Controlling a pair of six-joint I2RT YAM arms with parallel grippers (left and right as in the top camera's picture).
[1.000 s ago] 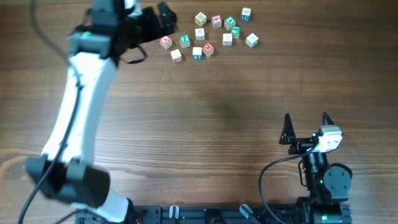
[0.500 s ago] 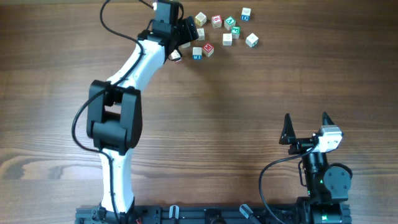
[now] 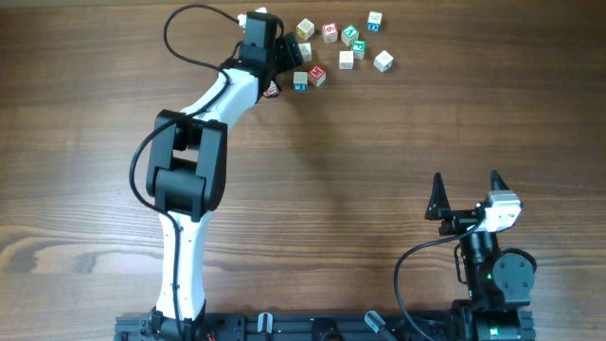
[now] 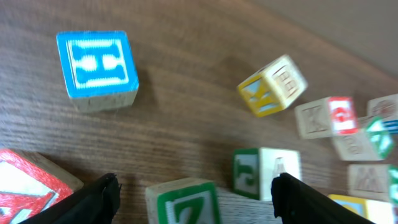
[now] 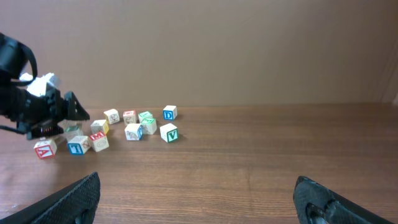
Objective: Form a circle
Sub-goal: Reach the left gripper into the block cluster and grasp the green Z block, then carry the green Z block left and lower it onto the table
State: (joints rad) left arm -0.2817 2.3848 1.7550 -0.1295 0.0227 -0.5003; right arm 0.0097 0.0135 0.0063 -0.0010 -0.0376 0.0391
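Between left tool (image 4: 194, 186) tips, green-faced cube (image 4: 183, 204)

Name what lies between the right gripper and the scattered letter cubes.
Nothing: the overhead view shows only bare wooden table between the open right gripper and the letter cubes.

Brown wood-grain table (image 3: 360, 180) here, with a loose scatter of small pale wooden letter cubes (image 3: 329, 33) up along the far edge. In among them is a cluster of three pale wooden cubes (image 3: 357, 45), two green-faced. A blue-faced cube (image 3: 300, 81) and a red-faced cube (image 3: 317, 74) sit side by side on the near side of the bunch, and a pale cube with a green V (image 3: 383, 62) sits out on the right.
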